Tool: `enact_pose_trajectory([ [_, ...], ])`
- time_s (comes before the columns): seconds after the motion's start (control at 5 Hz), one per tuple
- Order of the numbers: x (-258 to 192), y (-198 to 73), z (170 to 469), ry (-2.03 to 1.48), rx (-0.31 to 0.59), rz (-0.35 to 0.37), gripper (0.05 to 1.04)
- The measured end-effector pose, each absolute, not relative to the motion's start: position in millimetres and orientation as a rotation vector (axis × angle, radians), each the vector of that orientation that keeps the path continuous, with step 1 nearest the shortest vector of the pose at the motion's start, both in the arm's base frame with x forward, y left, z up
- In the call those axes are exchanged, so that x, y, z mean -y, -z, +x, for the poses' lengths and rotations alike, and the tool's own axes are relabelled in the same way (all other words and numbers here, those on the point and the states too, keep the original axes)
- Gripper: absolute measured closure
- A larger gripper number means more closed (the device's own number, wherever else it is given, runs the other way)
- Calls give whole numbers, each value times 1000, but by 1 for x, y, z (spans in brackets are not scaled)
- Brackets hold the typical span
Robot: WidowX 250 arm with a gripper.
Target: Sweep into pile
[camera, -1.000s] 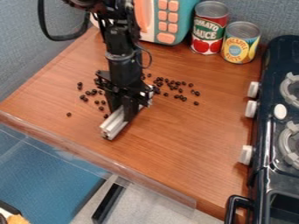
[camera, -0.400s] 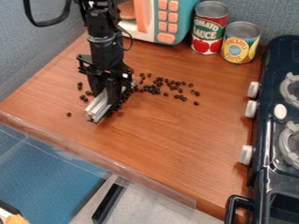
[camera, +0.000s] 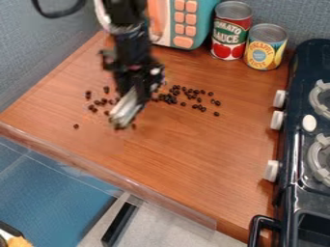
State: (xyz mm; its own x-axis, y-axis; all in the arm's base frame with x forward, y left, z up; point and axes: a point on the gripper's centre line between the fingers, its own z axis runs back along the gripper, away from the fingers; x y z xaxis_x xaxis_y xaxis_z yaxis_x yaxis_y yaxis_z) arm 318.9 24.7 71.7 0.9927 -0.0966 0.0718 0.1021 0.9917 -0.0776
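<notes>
Here I am over the left part of the tabletop (camera: 174,157), my gripper (camera: 136,89) pinching a silvery bar (camera: 125,111), which slants down toward the front edge. Small black beans lie on both sides of me: a loose scatter (camera: 103,101) to the view's left, a denser spread (camera: 171,100) to the right, a few just beside the bar's lower end. One lone bean (camera: 76,126) sits off on its own, nearest the front left edge! Plenty of open wood runs from the bar to the front edge, and more reaches right, up to the stove (camera: 288,195) with its white knobs. The back is tighter: toy microwave (camera: 197,21), tomato can (camera: 230,34) and yellow can (camera: 266,48) stand in a row there, while a blue-grey wall (camera: 29,62) borders the left edge.
</notes>
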Motion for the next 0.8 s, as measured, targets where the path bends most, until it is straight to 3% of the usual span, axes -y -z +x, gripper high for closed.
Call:
enact_pose_trajectory([
  [0.4,27,-83,333,130,95,-67,709],
  [0.6,56,-59,341,88,32,-56,709],
  [0.8,70,-54,349,60,19,-69,709],
])
